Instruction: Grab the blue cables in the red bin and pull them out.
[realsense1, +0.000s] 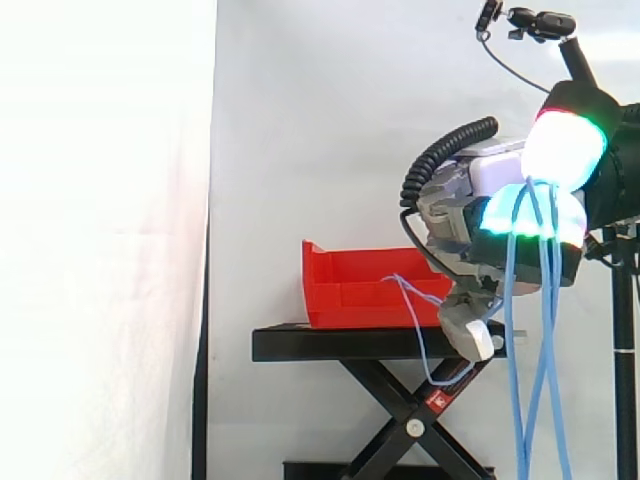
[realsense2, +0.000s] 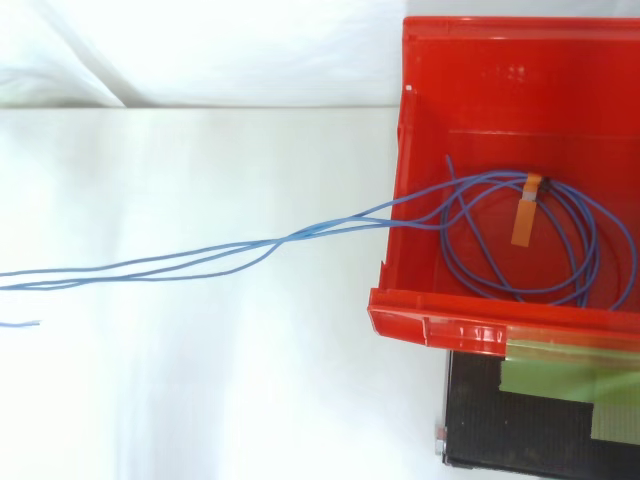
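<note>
Side view: item one, hand (realsense1: 455, 200), entering from the right and held high and well clear of the red bin (realsense1: 350, 285). Its glowing pads (realsense1: 565, 150) are closed together on a bundle of blue cables (realsense1: 545, 330). The bundle passes between the pads and hangs in long strands below the hand. Item two, the red bin, set on a black stand (realsense1: 340, 343) before the white curtain (realsense1: 300, 120). One strand leaves the bin, sags below the stand's top and rises to the hand. That slack suggests the pull is only partly taken up. The hand's height and its offset from the bin read as a draw-out posture, lifting cable up and away rather than reaching in. Top view: the bin's interior is catalogued here, which the level camera cannot see into. A coil of several loops of the blue cables (realsense2: 520, 250) lies on the bin floor, bound at one spot by an orange tag (realsense2: 527, 215). Several strands cross the bin's wall (realsense2: 402, 150) and run together towards the far edge of the frame, and one short loose end (realsense2: 22, 323) lies apart from them. Judgement: extraction incomplete, since most of the coil lies inside the bin. The tag-bound bundle may catch on the wall as it comes over.
</note>
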